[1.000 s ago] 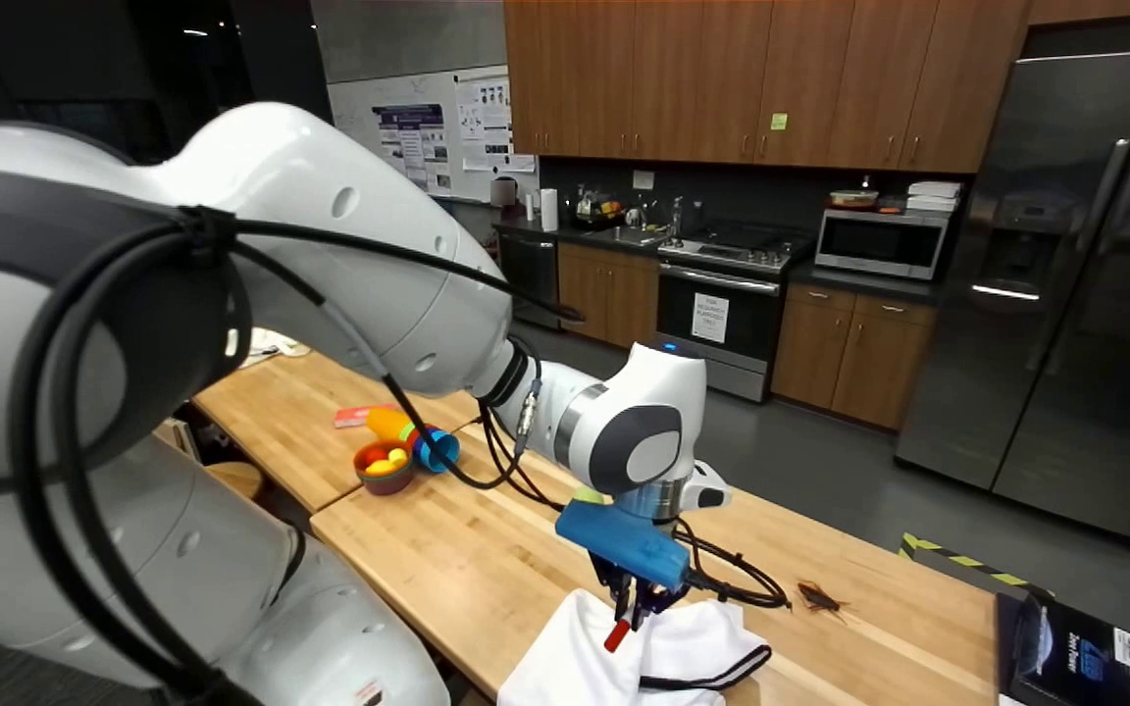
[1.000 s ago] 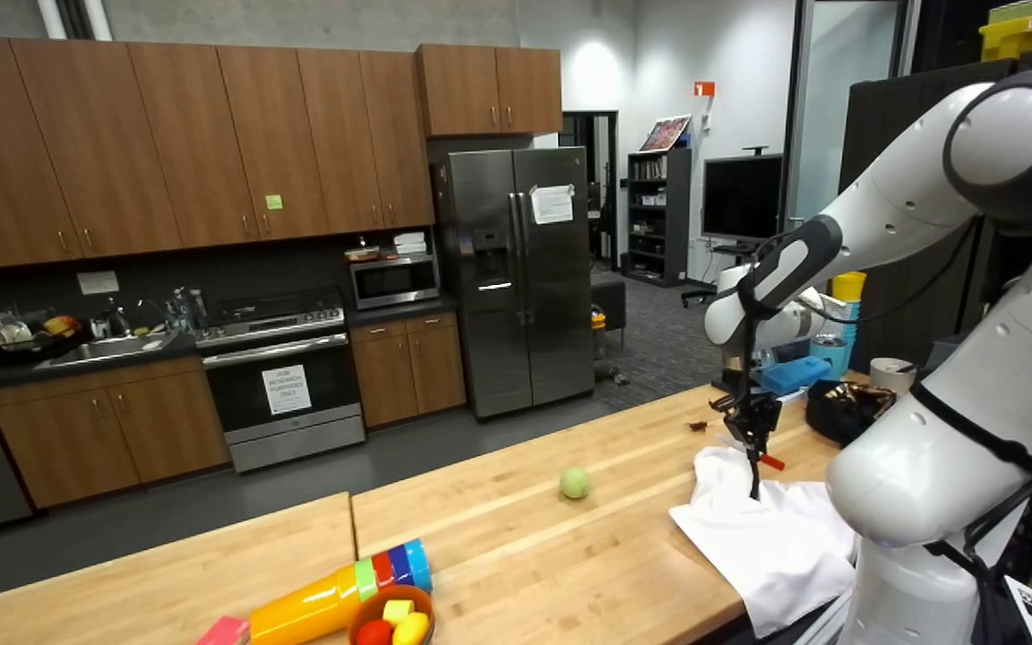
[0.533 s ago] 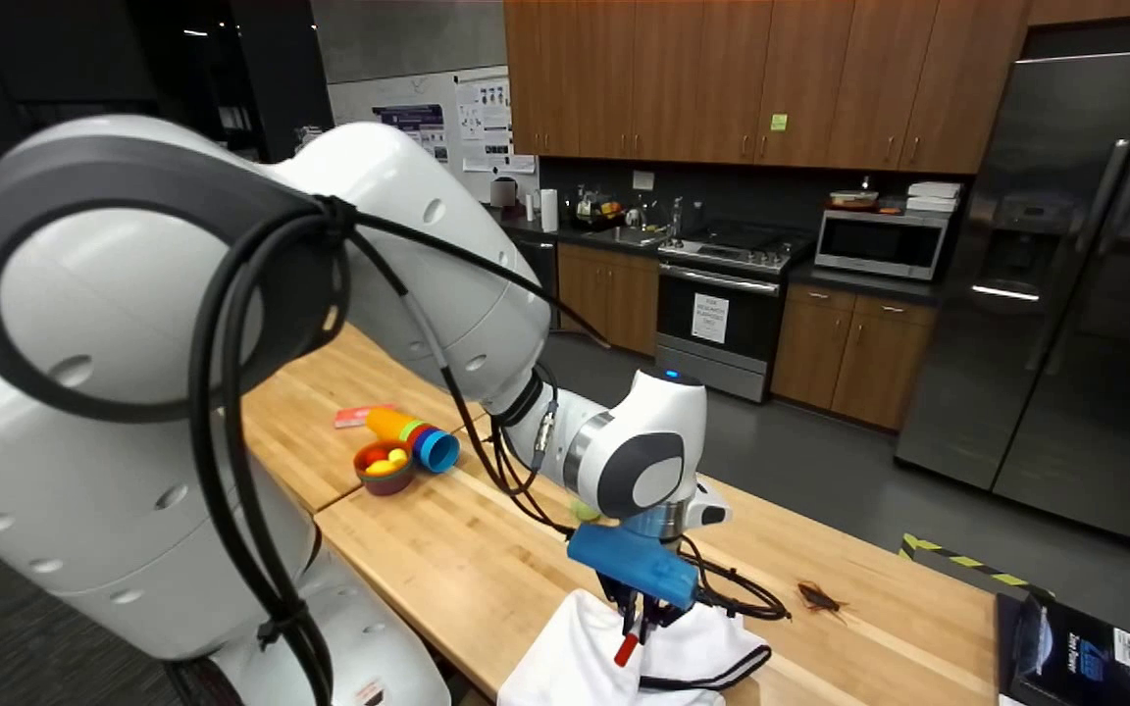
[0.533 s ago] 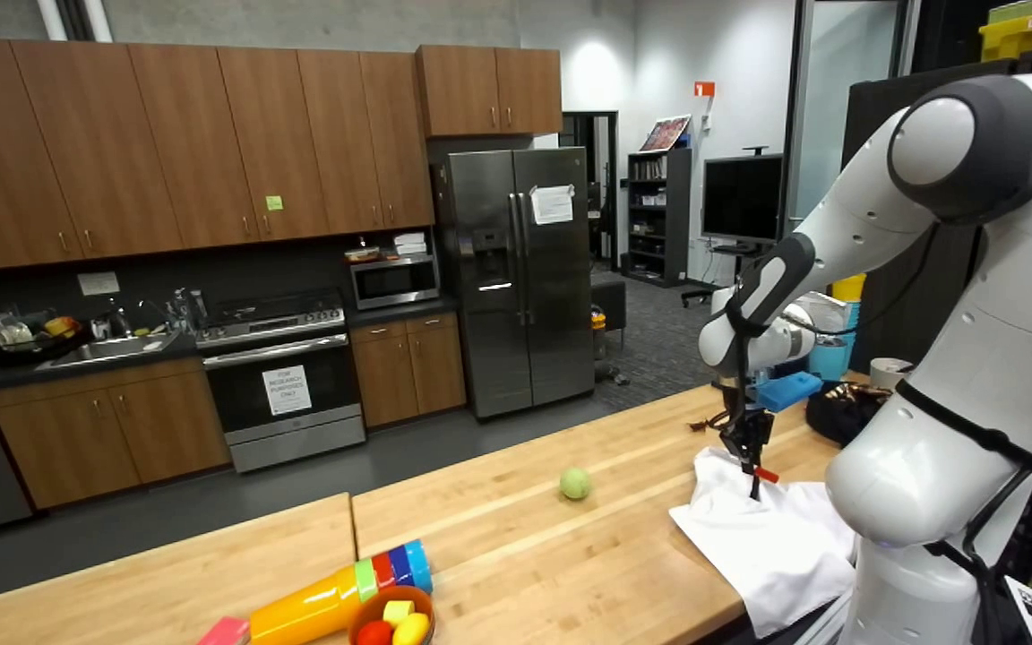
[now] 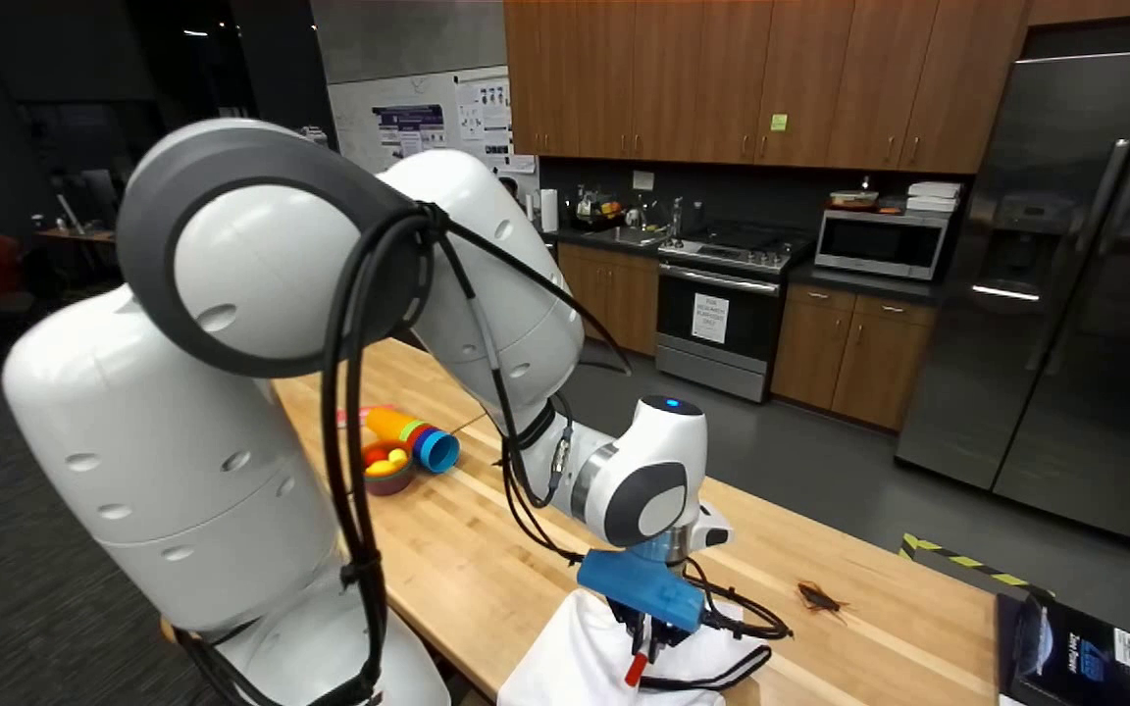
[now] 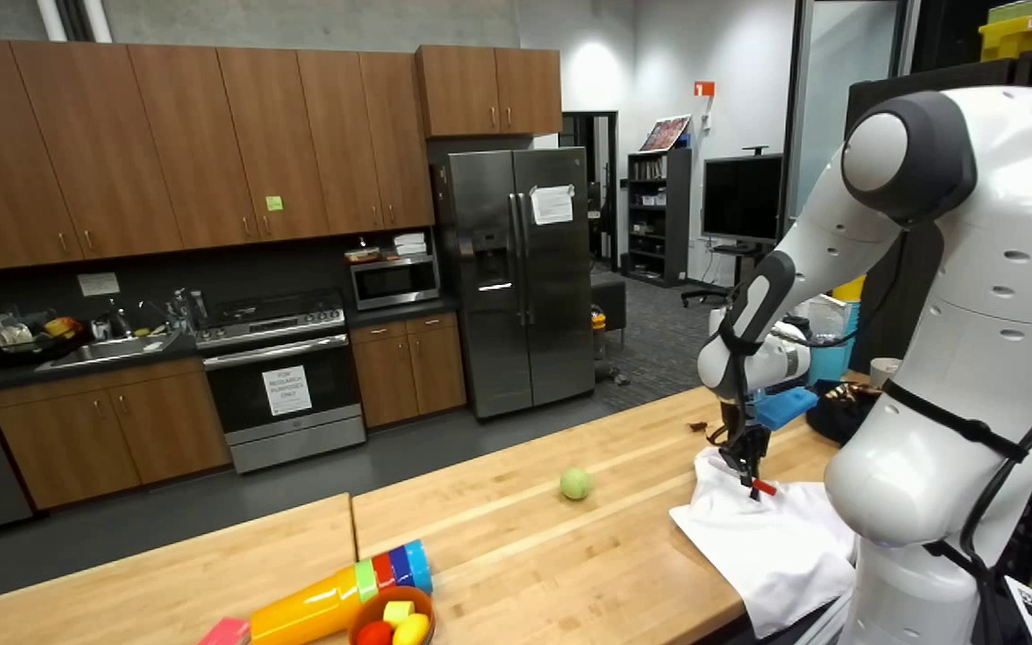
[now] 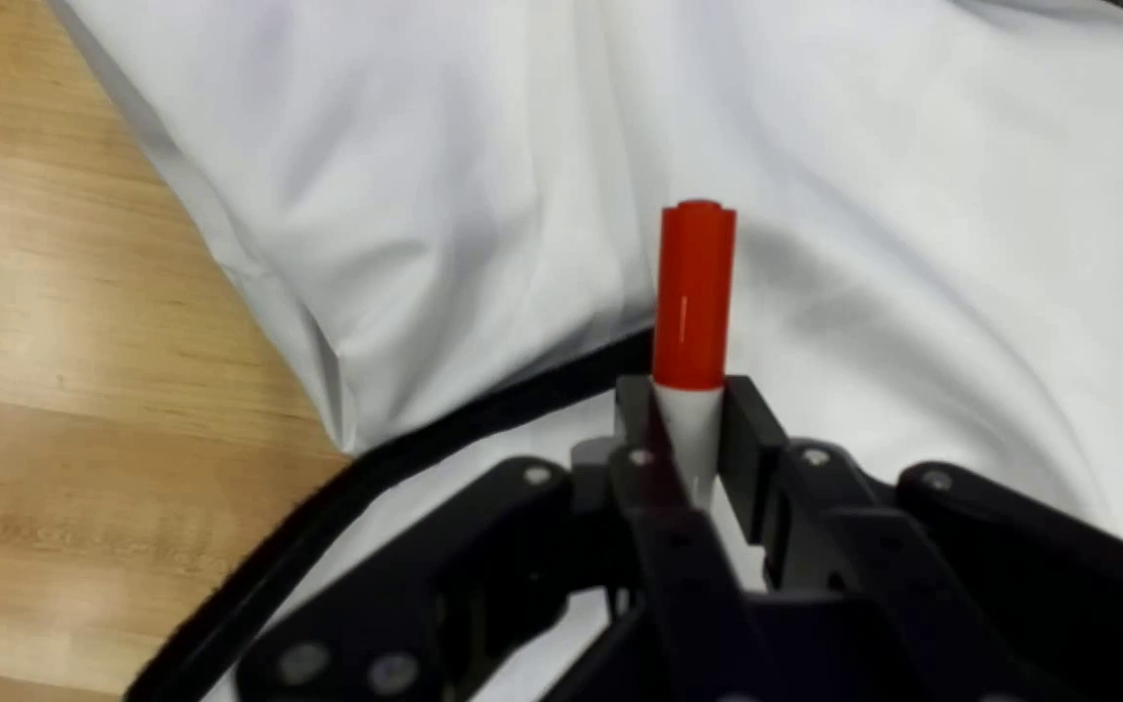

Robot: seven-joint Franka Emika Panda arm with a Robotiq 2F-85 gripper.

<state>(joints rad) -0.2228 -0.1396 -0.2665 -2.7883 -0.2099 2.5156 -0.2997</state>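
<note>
- Over the last second the gripper has sunk in both exterior views, bringing the marker down nearer the white cloth, which lies as it did.
- The gripper is closed around the marker's white barrel, one finger on each side, with the red cap poking out past the fingertips.
- The grip looks unchanged through this descent, so the marker is probably held firmly; whether it touches the cloth cannot be told.
- In the wrist view the marker lies over the cloth, its cap overlapping the right-hand visible end of the black trim.
- The elbow has swung right in an exterior view; the forearm slopes down from it, and the gripper points downward over the near side of the wooden table.
</note>
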